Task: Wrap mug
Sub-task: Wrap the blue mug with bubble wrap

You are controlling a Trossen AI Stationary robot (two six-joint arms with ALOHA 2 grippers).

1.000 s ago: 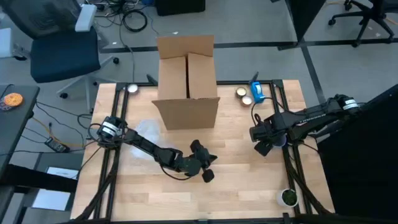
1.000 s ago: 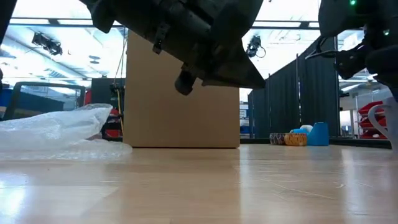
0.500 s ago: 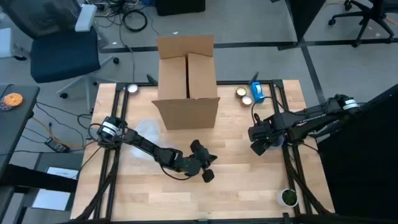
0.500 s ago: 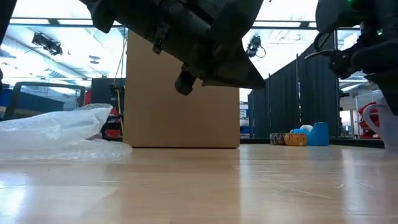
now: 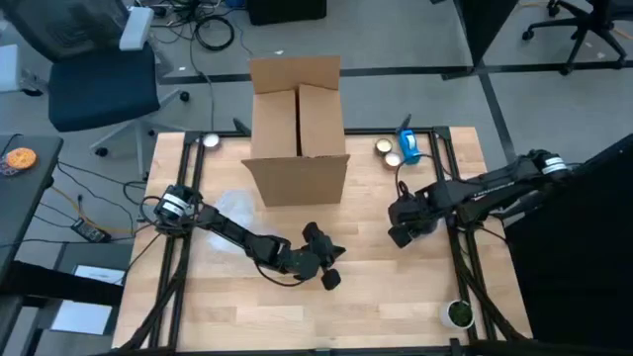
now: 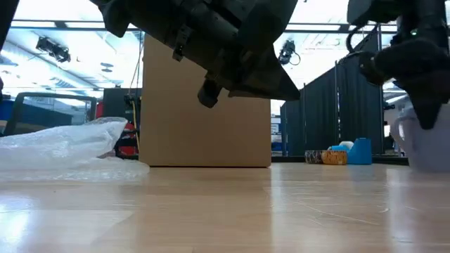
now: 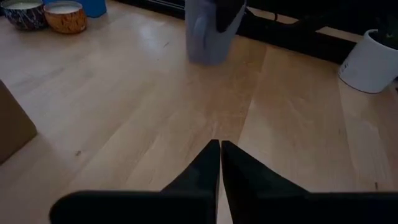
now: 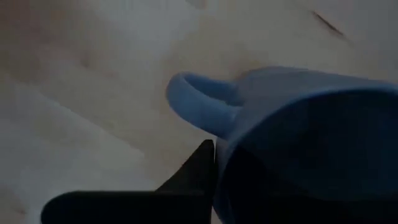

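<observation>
Open cardboard box (image 5: pixel 297 129) upright at the far edge of the wooden counter (image 5: pixel 366 287). Two candles (image 5: pixel 388 152) just beside a blue object (image 5: pixel 408 144) at the far right corner. Small white pot (image 5: pixel 457 314) with a green plant near the near right corner. Blue office chair (image 5: pixel 94 69) on the floor beyond the counter.

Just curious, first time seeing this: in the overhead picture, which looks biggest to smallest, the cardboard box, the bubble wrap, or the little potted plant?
1. cardboard box, plainly largest.
2. bubble wrap, partly hidden by the left arm.
3. potted plant, smallest.
</observation>
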